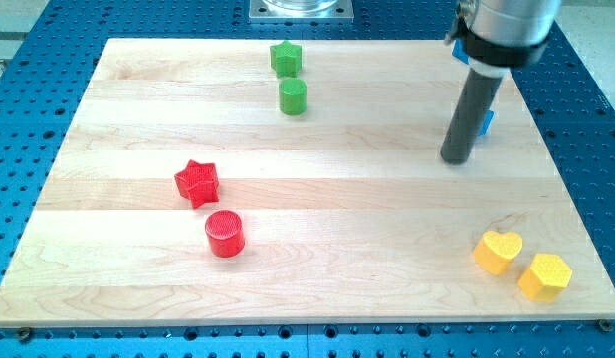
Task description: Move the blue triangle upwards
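since my tip (455,157) has no pincer to spread, and the blue triangle (485,123) peeks out at its 1 o'clock, i should slide under it and push toward 12 squarely.

The wooden board (317,214) carries a red star (197,182) left of centre, with a red cylinder (225,233) just below it. From the star, a green star (286,57) and green cylinder (293,96) lie up-right, a yellow heart (498,251) and yellow hexagon (544,275) far down-right, and a mostly hidden blue block (485,123) far right.
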